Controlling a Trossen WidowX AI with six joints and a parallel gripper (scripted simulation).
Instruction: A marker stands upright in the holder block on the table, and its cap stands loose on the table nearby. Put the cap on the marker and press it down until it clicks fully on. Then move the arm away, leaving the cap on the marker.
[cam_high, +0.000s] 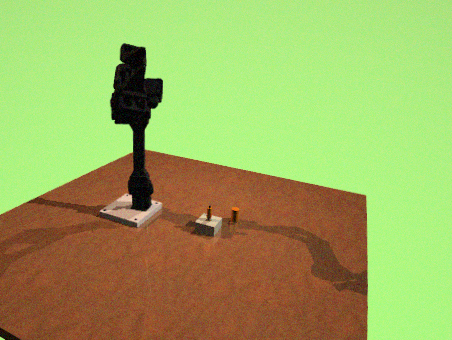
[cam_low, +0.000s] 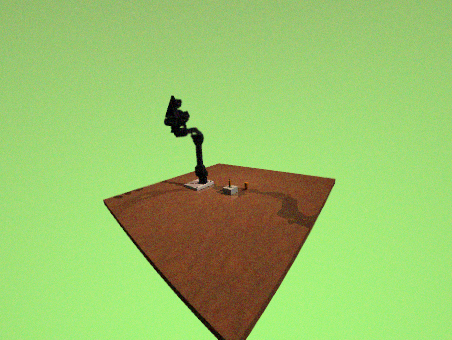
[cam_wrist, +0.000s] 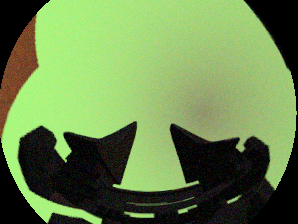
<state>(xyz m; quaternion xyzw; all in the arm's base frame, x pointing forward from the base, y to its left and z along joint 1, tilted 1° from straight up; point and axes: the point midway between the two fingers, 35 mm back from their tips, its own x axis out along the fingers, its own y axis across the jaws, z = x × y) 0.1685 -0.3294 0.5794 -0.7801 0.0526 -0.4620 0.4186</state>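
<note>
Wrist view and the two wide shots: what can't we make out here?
- Wrist view: marker, cap and holder block all out of frame; only the open gripper against the background, with nothing between its fingers.
- Top view: marker tip detail too small and blurred.
- Top view: cap open end not readable.
- Exterior view: holder block tiny; marker seating indiscernible.
</note>
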